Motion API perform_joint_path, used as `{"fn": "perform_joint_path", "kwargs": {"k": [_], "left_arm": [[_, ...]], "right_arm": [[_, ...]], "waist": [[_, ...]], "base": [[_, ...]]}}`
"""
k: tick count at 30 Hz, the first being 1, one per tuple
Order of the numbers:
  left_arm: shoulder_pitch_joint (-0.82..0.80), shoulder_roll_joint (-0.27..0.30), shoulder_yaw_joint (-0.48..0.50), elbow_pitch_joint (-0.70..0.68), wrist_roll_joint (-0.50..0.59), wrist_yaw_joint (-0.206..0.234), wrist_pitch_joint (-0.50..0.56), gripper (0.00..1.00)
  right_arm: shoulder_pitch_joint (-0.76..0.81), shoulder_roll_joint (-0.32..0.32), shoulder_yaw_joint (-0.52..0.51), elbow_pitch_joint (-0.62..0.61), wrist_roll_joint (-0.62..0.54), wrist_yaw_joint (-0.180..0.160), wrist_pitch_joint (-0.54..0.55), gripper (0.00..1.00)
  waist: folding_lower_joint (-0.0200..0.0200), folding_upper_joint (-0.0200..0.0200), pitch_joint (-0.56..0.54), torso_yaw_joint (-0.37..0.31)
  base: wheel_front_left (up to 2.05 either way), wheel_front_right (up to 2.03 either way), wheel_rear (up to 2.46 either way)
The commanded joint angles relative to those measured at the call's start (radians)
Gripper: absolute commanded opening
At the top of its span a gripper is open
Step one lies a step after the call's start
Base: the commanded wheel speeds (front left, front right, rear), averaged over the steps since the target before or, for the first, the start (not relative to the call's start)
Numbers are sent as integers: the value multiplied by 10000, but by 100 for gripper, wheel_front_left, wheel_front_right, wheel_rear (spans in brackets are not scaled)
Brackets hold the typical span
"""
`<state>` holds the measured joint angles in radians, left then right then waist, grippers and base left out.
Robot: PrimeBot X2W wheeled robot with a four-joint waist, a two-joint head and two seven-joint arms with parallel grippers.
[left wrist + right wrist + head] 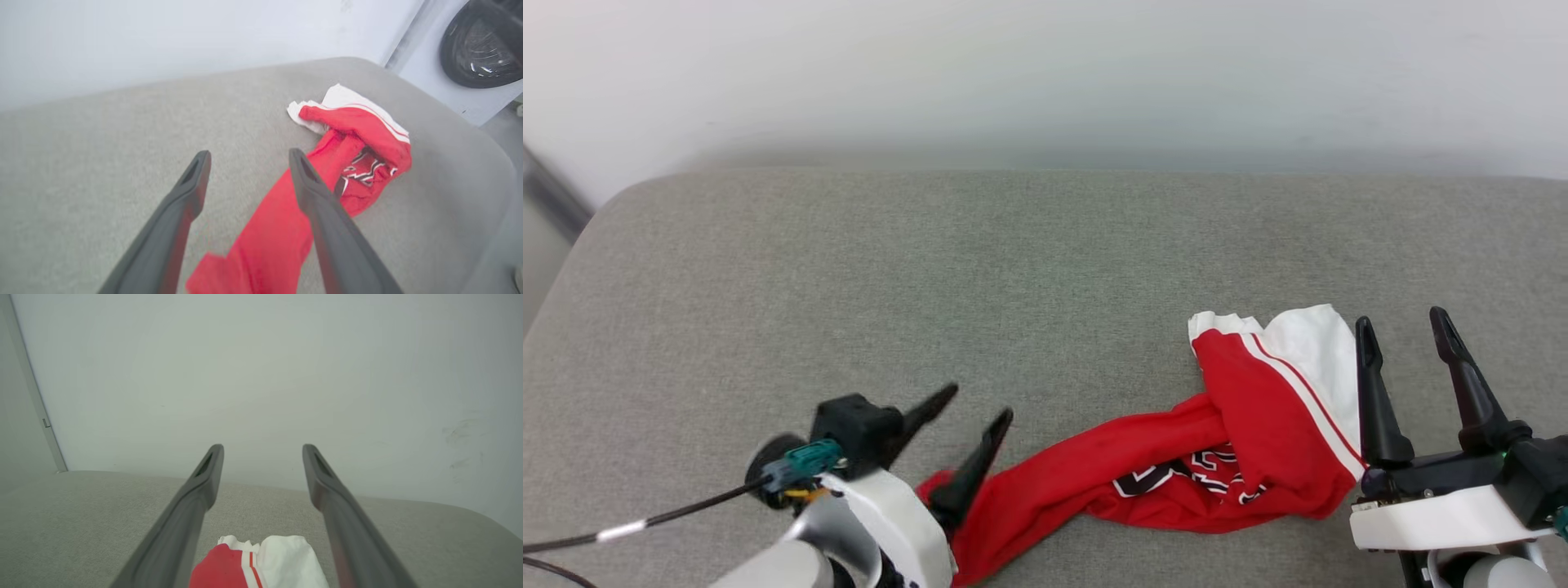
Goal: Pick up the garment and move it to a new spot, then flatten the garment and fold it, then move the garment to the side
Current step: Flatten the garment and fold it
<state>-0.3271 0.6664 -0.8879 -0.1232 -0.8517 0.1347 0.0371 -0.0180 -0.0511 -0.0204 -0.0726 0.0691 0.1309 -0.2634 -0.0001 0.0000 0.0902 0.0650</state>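
Here the garment (1217, 457) lies on the grey padded surface (931, 269), in its near right part, as a long crumpled strip. Its thicker end, with the white sleeve and the red-white striped trim, is bunched at the right. Black letters with a white outline show in the folds. The thin red end reaches to the left, toward the near edge.

The left gripper (980, 400) is released: its two dark fingers stand wide apart and nothing is pinched between them. In the head view one finger crosses over the thin red end; whether it touches the cloth I cannot tell. In the left wrist view the red strip runs under the finger at that view's right, and a round dark window (486, 45) shows in the upper corner.

The right gripper (1401, 318) is also released, with fingers spread and holding nothing. It stands just beside the white sleeve, at its right. In the right wrist view the sleeve lies low between the fingers, with the pale wall (261, 375) behind.
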Motion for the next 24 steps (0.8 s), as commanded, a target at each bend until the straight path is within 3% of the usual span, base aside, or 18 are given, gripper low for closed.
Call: {"fn": "perform_joint_path", "kwargs": {"k": [1,5,10,16,24], "left_arm": [[-169,-188,376,62,333,267,-905,100],[-219,-386,934,221,886,688,-2349,100],[116,-889,1649,313,1097,972,-2956,100],[-357,-905,1557,515,1331,441,-2785,100],[-3414,-1086,992,1174,1226,-1094,-184,100]], "right_arm": [[60,15,19,-43,22,-4,-20,100],[138,13,96,-47,83,-3,-20,100],[163,16,63,-107,64,-3,-20,100],[-12,16,47,-241,-63,-3,-20,100],[-607,18,37,-457,10,-3,-20,100]], "waist": [[1,0,-48,-100],[1,0,-156,-254],[1,0,-184,-432],[1,0,94,-618],[1,0,1279,-1324]], "base": [[0,0,0],[0,0,0],[0,0,0],[0,0,0],[0,0,0]]}}
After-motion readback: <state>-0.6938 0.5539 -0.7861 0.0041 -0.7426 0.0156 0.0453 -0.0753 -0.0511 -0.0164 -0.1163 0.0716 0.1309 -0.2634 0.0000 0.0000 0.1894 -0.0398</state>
